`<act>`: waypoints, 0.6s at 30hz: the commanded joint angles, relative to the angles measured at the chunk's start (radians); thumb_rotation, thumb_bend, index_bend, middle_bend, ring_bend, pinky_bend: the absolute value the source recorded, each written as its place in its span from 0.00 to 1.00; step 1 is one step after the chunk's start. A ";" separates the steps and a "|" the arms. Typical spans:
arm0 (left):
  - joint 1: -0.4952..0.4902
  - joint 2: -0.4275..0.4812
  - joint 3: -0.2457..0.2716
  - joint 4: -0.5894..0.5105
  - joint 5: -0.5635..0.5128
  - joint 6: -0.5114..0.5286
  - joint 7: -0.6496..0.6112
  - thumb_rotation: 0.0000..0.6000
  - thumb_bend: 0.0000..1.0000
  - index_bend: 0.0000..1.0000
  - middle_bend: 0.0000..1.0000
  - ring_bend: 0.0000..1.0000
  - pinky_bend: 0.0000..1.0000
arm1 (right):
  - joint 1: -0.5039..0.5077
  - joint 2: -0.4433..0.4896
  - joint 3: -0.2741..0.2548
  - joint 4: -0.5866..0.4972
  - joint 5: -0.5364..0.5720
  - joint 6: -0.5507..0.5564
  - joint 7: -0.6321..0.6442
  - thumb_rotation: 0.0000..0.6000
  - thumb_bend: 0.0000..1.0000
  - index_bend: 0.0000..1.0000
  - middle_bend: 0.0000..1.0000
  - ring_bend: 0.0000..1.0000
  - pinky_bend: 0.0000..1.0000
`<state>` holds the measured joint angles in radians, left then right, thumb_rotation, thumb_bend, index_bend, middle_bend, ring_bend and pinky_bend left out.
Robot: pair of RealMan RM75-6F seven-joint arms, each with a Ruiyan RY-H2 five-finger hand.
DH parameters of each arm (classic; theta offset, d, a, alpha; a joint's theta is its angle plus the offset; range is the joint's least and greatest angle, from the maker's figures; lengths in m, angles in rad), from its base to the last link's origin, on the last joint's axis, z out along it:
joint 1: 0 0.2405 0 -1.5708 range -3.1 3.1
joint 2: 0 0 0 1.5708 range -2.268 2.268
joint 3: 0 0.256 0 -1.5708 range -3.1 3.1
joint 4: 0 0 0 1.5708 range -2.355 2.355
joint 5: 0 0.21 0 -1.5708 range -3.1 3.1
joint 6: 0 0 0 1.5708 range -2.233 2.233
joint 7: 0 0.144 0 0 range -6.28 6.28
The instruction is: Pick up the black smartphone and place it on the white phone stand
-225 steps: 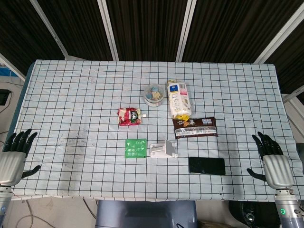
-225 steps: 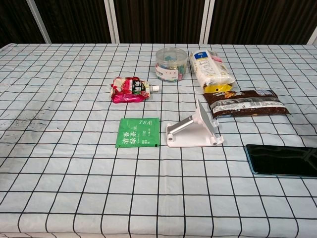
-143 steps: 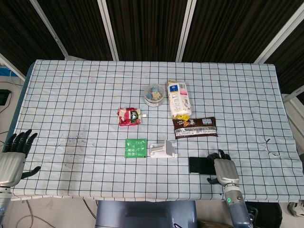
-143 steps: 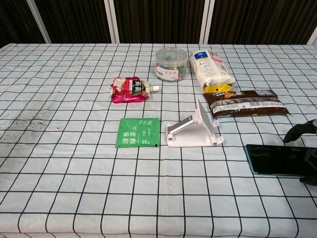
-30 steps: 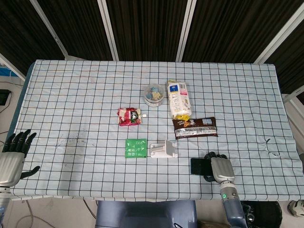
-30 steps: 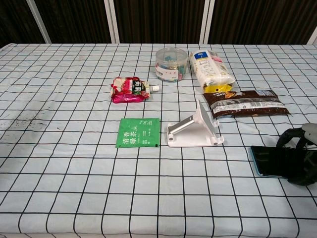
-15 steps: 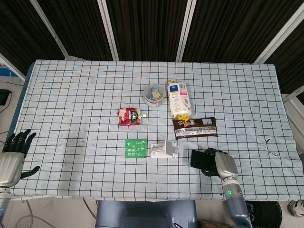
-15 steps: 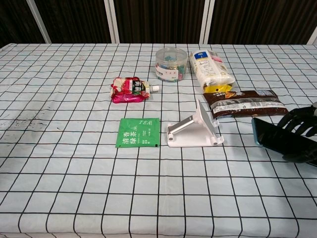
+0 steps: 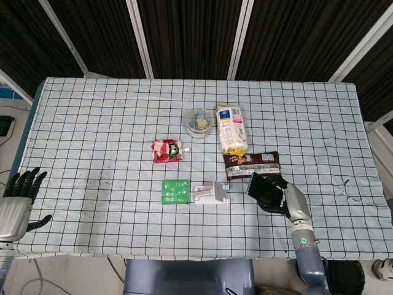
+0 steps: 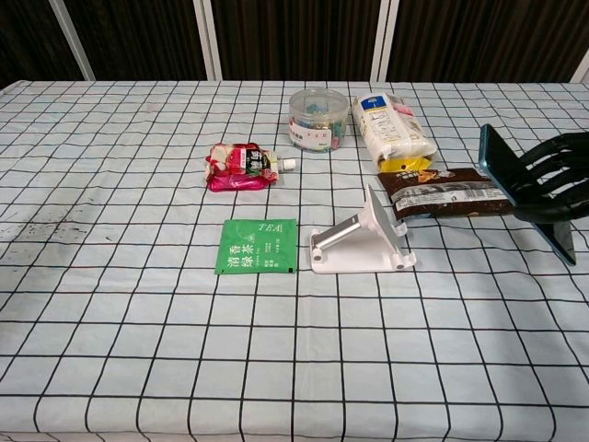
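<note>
My right hand (image 9: 284, 198) (image 10: 555, 181) grips the black smartphone (image 9: 261, 189) (image 10: 499, 171) and holds it tilted in the air, off the cloth, to the right of the white phone stand (image 9: 212, 193) (image 10: 364, 239). The stand sits empty near the table's front middle, its sloped plate facing right. In the chest view the phone hangs in front of the brown snack bar (image 10: 440, 193). My left hand (image 9: 18, 201) rests open at the table's front left corner and shows only in the head view.
A green tea sachet (image 9: 175, 191) (image 10: 257, 246) lies just left of the stand. Behind are a red pouch (image 9: 167, 150) (image 10: 239, 167), a round clear tub (image 9: 199, 121) (image 10: 318, 119) and a white-yellow snack bag (image 9: 231, 128) (image 10: 390, 131). A checked cloth (image 9: 98, 135) covers the table.
My right hand has lifted the phone off the table, raising and tilting it while moving away from the front edge toward the snack bar. The left hand has not moved.
</note>
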<state>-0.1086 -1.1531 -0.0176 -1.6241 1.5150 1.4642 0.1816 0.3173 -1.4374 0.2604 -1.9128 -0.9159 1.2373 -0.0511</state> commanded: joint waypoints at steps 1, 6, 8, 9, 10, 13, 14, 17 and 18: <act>0.000 0.000 0.000 -0.001 -0.001 -0.001 0.000 1.00 0.00 0.00 0.00 0.00 0.00 | -0.013 -0.005 0.033 -0.011 -0.034 -0.047 0.143 1.00 0.39 0.64 0.61 0.37 0.25; -0.002 -0.001 -0.002 -0.001 -0.007 -0.006 0.003 1.00 0.00 0.00 0.00 0.00 0.00 | -0.010 -0.001 0.056 0.027 -0.123 -0.173 0.389 1.00 0.39 0.64 0.60 0.35 0.25; -0.003 -0.002 -0.002 -0.002 -0.008 -0.008 0.005 1.00 0.00 0.00 0.00 0.00 0.00 | -0.009 -0.006 0.055 0.047 -0.155 -0.183 0.430 1.00 0.39 0.64 0.60 0.35 0.25; -0.004 -0.003 -0.003 -0.002 -0.010 -0.010 0.006 1.00 0.00 0.00 0.00 0.00 0.00 | -0.007 -0.014 0.057 0.064 -0.176 -0.190 0.463 1.00 0.39 0.64 0.60 0.35 0.25; -0.005 -0.004 -0.004 -0.001 -0.012 -0.011 0.008 1.00 0.00 0.00 0.00 0.00 0.00 | -0.005 -0.020 0.059 0.081 -0.194 -0.194 0.489 1.00 0.39 0.64 0.60 0.35 0.25; -0.007 -0.007 -0.007 -0.001 -0.021 -0.018 0.012 1.00 0.00 0.00 0.00 0.00 0.00 | 0.002 -0.036 0.059 0.127 -0.245 -0.203 0.561 1.00 0.39 0.64 0.60 0.35 0.25; -0.008 -0.007 -0.007 -0.001 -0.024 -0.019 0.013 1.00 0.00 0.00 0.00 0.00 0.00 | 0.002 -0.041 0.060 0.139 -0.259 -0.201 0.581 1.00 0.39 0.64 0.60 0.35 0.25; -0.009 -0.008 -0.009 -0.003 -0.027 -0.022 0.013 1.00 0.00 0.00 0.00 0.00 0.00 | 0.006 -0.057 0.056 0.173 -0.300 -0.190 0.628 1.00 0.39 0.64 0.60 0.35 0.25; -0.009 -0.008 -0.009 -0.003 -0.028 -0.023 0.012 1.00 0.00 0.00 0.00 0.00 0.00 | 0.006 -0.064 0.053 0.184 -0.313 -0.183 0.638 1.00 0.39 0.64 0.60 0.35 0.25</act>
<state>-0.1177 -1.1608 -0.0261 -1.6267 1.4872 1.4412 0.1941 0.3199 -1.4868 0.3157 -1.7482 -1.2069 1.0487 0.5668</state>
